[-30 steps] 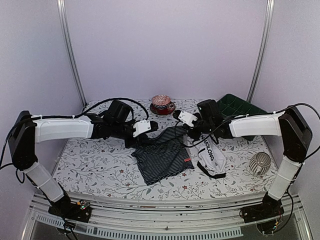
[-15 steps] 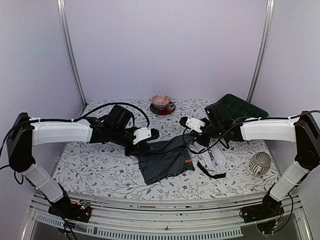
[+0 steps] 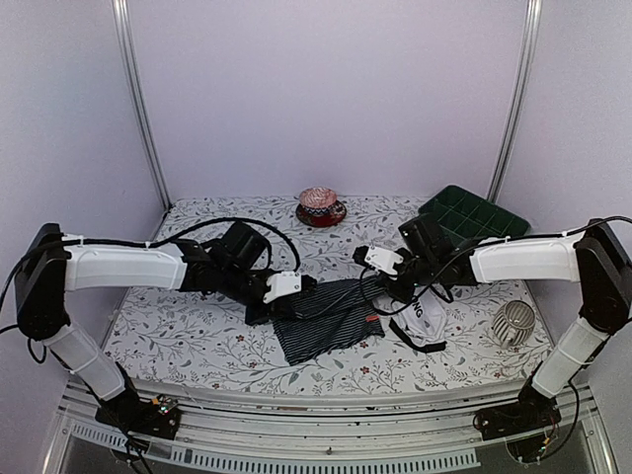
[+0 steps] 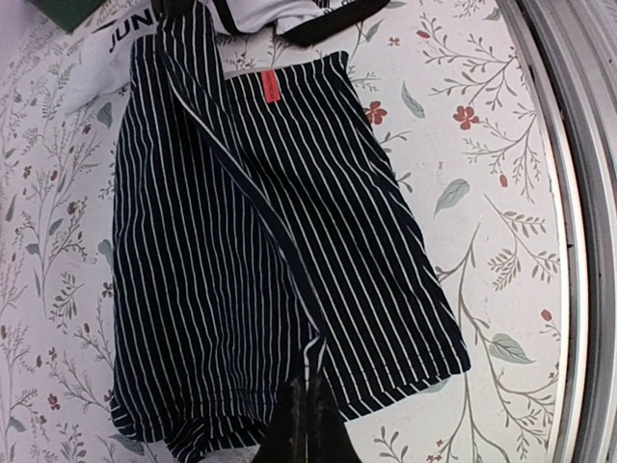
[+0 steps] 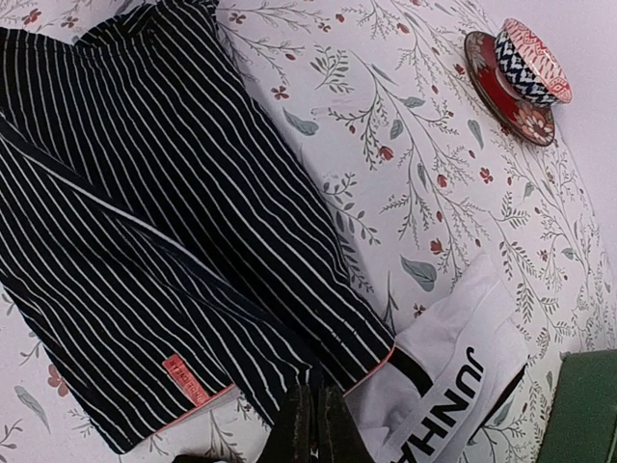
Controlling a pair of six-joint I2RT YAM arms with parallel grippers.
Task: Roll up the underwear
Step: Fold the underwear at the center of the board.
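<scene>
The black striped underwear (image 3: 326,318) lies spread on the flowered table, seen large in the left wrist view (image 4: 260,251) and the right wrist view (image 5: 164,222). My left gripper (image 3: 304,284) is shut on its left hem edge (image 4: 313,371). My right gripper (image 3: 383,284) is shut on its right edge by the waistband (image 5: 318,391). The white underwear (image 3: 423,318) with black lettering lies just right of it, partly under its corner; it also shows in the right wrist view (image 5: 453,376) and at the top of the left wrist view (image 4: 106,43).
A patterned cup on a saucer (image 3: 319,206) stands at the back centre. A green tray (image 3: 466,210) sits at the back right. A white ribbed object (image 3: 513,322) lies at the right. The table's front rail (image 3: 326,403) runs below.
Both grippers have come down and toward the front with the striped underwear's edges, lowering the cloth so it lies flatter and nearer the front of the table.
</scene>
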